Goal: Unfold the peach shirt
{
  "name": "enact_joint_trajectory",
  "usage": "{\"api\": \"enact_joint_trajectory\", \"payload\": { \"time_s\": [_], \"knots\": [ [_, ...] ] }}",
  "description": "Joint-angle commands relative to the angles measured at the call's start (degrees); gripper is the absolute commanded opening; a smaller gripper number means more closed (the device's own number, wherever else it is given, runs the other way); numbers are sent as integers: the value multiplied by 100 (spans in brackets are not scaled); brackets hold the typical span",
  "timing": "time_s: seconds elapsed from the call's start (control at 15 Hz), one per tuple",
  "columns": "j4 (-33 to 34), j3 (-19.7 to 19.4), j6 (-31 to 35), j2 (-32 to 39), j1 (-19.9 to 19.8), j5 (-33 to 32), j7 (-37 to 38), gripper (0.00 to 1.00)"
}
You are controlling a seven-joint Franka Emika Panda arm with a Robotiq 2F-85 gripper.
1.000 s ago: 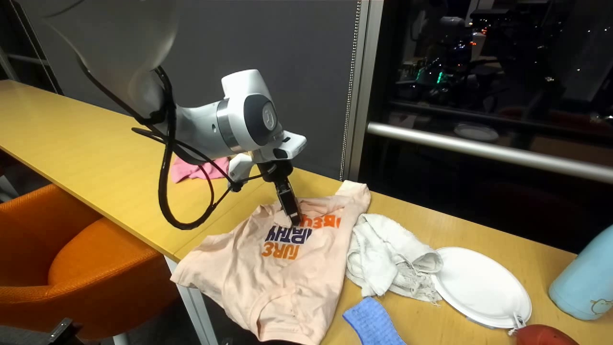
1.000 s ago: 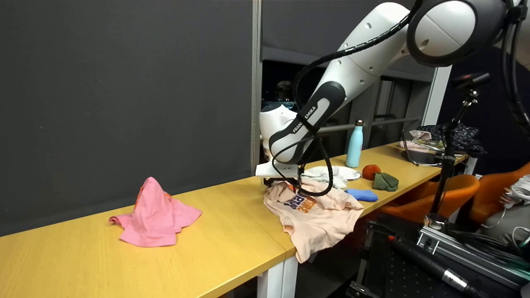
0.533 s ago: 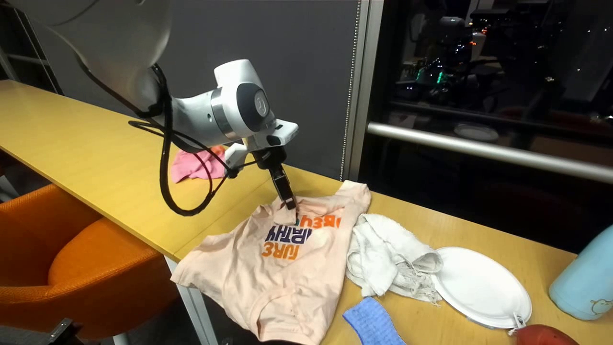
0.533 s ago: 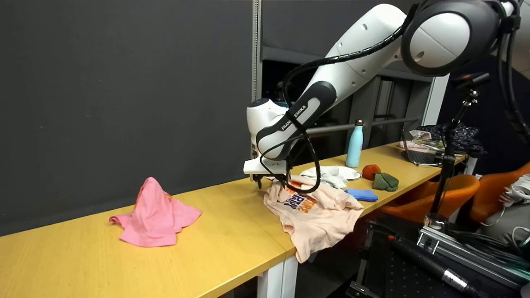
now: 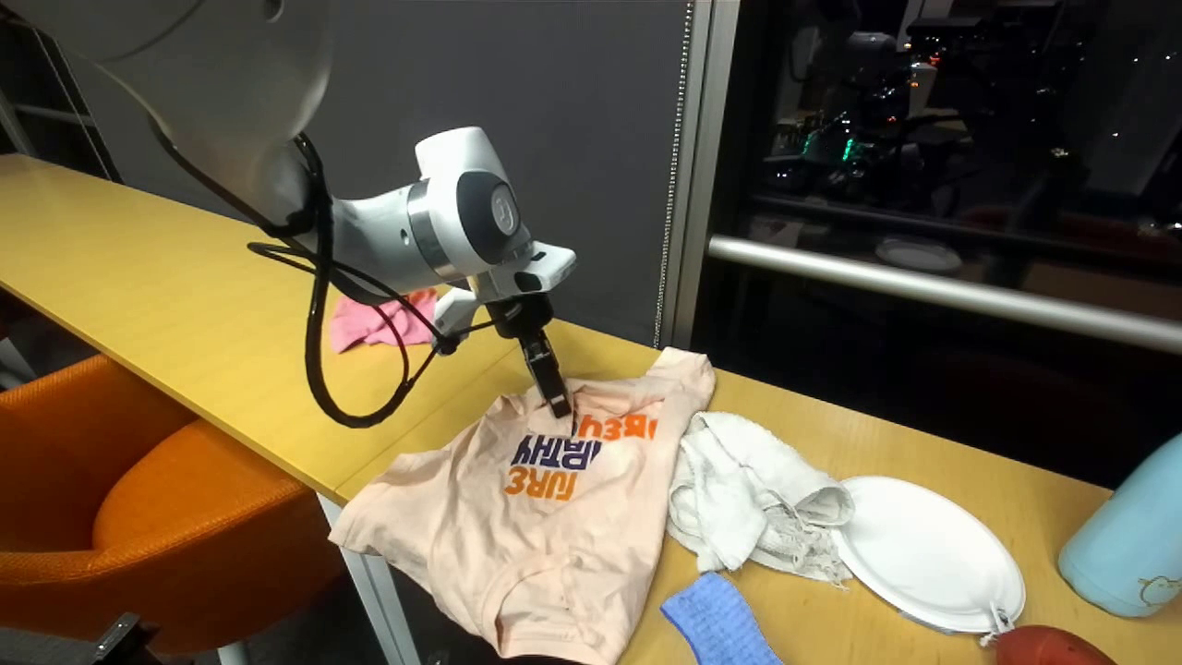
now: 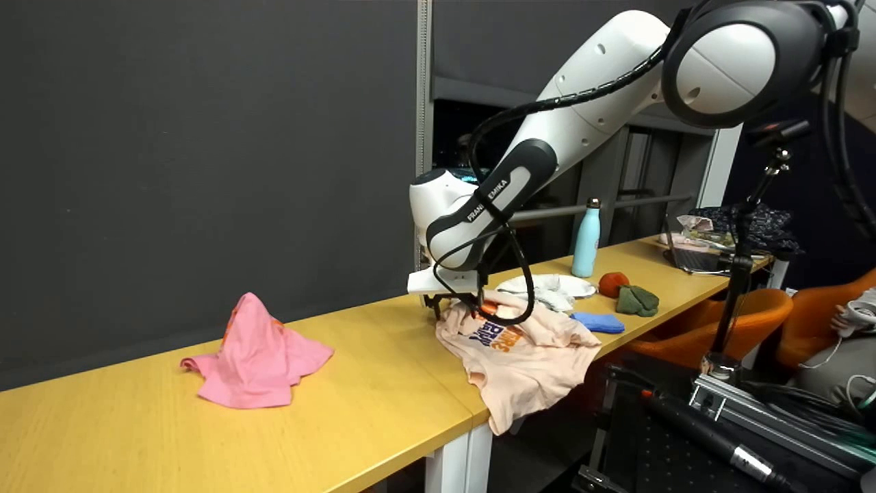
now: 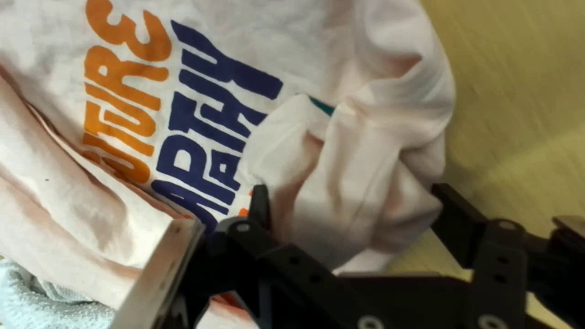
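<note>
The table (image 6: 369, 390) extends beneath the claw (image 7: 353, 201), the peach shirt (image 5: 554, 522) directly under it, one fold between the spread jaws, white plate (image 5: 928, 559) and upright bottle (image 6: 586, 241), contents hidden, well apart from it, the claw itself slightly lower than half a second ago.
</note>
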Motion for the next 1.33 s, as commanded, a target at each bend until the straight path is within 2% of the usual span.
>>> {"api": "enact_joint_trajectory", "payload": {
  "time_s": [0.0,0.47,0.53,0.93,1.27],
  "knots": [
    [-634,-71,61,-379,128,40,48,56],
    [-1001,-259,75,-729,331,-190,89,3],
    [-987,-278,50,-743,357,-208,103,1],
    [-251,-273,-211,-429,386,-379,3,2],
    [777,-204,-657,-82,356,-422,-91,6]
  ]
}}
